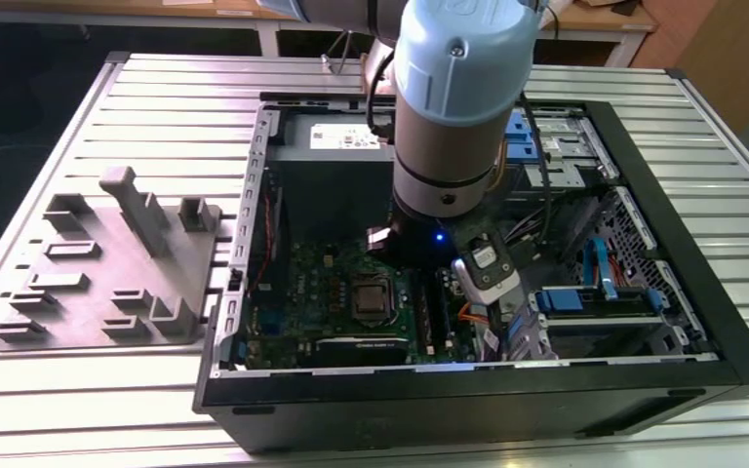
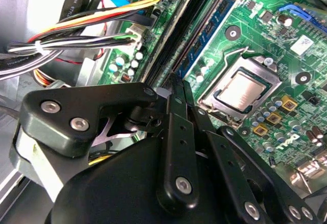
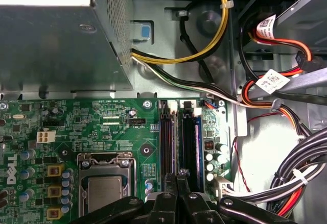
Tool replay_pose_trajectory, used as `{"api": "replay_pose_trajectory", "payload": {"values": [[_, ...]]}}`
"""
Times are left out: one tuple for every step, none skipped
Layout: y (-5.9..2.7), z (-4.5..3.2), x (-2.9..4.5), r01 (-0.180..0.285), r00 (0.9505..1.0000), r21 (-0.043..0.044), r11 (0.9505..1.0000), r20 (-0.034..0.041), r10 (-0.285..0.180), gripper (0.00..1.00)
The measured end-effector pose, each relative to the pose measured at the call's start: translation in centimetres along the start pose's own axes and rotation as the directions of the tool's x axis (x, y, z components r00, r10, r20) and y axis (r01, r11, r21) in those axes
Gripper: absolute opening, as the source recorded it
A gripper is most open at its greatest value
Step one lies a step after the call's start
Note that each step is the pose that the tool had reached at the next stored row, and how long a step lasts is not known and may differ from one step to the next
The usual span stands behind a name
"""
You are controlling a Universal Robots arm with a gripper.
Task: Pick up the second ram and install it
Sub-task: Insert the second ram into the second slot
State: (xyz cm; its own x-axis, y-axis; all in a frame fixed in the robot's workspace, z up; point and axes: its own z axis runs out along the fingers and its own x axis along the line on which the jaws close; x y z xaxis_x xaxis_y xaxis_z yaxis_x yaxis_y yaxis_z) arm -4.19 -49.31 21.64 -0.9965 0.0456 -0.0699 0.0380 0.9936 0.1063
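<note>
Jaws (image 3: 179, 179) drawn together, tips on the top edge of the second ram (image 3: 188, 142), which stands in its motherboard (image 3: 102, 127) slot. Seating seems underway; it calls for a straight, even downward press. Beyond the case, the tray (image 1: 101, 283) rests on the table (image 1: 36, 175)

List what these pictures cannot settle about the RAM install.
Whether the gripper holds the second ram: its own black links cover that spot in both wrist views.
The near ends of the RAM slots: behind the gripper in the first wrist view.
The slots in the exterior view: the arm blocks them.
</note>
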Motion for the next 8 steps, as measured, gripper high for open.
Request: {"api": "replay_pose_trajectory", "payload": {"values": [[0.0, 0.0, 0.0, 0.0, 1.0, 0.0002, 1.0, 0.0, 0.0, 0.08], [0.0, 0.0, 0.0, 0.0, 1.0, 0.0002, 1.0, -0.0001, 0.0, 0.08], [0.0, 0.0, 0.0, 0.0, 1.0, 0.0003, 1.0, -0.0001, 0.0, 0.08], [0.0, 0.01, 0.0, 0.0, 1.0, 0.0002, 1.0, 0.0, 0.0, 0.08], [0.0, 0.01, 0.0, 0.0, 1.0, 0.0002, 1.0, 0.0, 0.0, 0.08], [0.0, 0.02, 0.0, 0.0, 1.0, 0.0001, 1.0, 0.0, 0.0, 0.08], [-0.01, 0.01, 0.0, 0.0, 1.0, -0.0011, 1.0, -0.0002, 0.0, 0.08], [-0.02, 0.01, 0.0, 0.0, 1.0, -0.0062, 1.0, -0.0003, 0.0, 0.08]]}}
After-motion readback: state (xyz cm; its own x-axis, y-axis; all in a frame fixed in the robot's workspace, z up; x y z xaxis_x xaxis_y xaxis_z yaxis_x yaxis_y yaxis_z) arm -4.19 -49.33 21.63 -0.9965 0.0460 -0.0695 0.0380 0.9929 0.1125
